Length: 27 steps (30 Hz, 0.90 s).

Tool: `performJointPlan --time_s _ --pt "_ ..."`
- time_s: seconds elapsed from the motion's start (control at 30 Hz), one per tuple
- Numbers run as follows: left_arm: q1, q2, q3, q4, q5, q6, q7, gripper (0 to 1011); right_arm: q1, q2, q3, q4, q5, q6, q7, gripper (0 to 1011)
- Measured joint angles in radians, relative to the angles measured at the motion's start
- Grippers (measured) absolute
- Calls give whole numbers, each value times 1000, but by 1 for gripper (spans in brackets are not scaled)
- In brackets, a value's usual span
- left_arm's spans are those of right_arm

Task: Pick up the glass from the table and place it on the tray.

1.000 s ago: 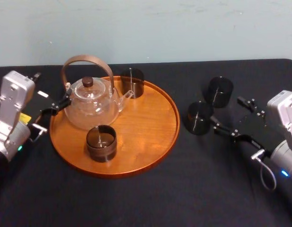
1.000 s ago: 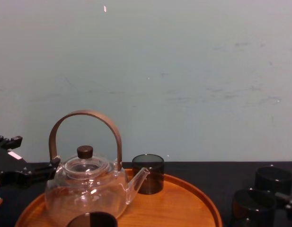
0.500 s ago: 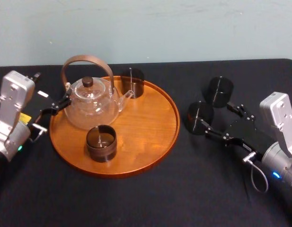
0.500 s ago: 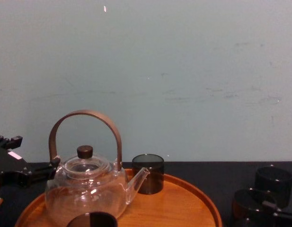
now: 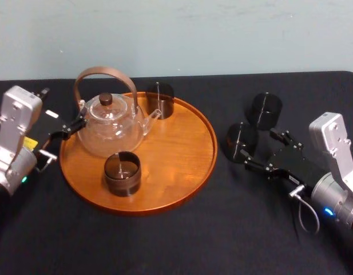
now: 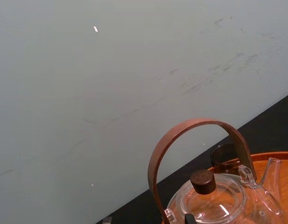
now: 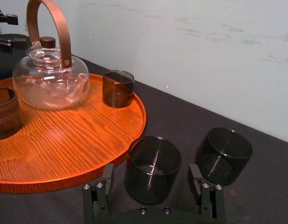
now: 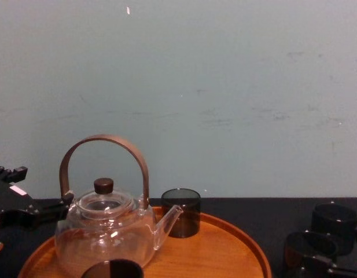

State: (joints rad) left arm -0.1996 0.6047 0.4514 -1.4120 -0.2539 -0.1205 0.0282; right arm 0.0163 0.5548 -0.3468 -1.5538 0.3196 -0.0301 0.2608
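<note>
Two dark smoked glasses stand on the black table [image 5: 182, 240], to the right of the tray. The nearer glass [image 5: 241, 141] [image 7: 152, 167] sits just ahead of the fingers of my right gripper [image 5: 262, 150] [image 7: 153, 185], which is open. The other glass [image 5: 264, 110] [image 7: 224, 155] stands just behind it. The round orange-brown tray [image 5: 187, 166] [image 7: 69, 144] lies left of them. My left gripper [image 5: 57, 110] rests open at the tray's left edge, beside the teapot.
On the tray stand a glass teapot [image 5: 110, 123] with a brown arched handle and two more dark glasses, one at the back [image 5: 159, 100] and one at the front [image 5: 122, 173]. The tray's right half is bare wood. A pale wall rises behind the table.
My right gripper has moved down and left, so its open fingers are now close to the nearer glass. The left arm, tray and glasses have not moved.
</note>
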Motion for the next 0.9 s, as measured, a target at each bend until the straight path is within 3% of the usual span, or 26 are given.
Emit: performJointPlan --time_s 0.9 --pt "0 0 0 0 0 0 0 1009 102 -100 14 152 -45 22 85 1002"
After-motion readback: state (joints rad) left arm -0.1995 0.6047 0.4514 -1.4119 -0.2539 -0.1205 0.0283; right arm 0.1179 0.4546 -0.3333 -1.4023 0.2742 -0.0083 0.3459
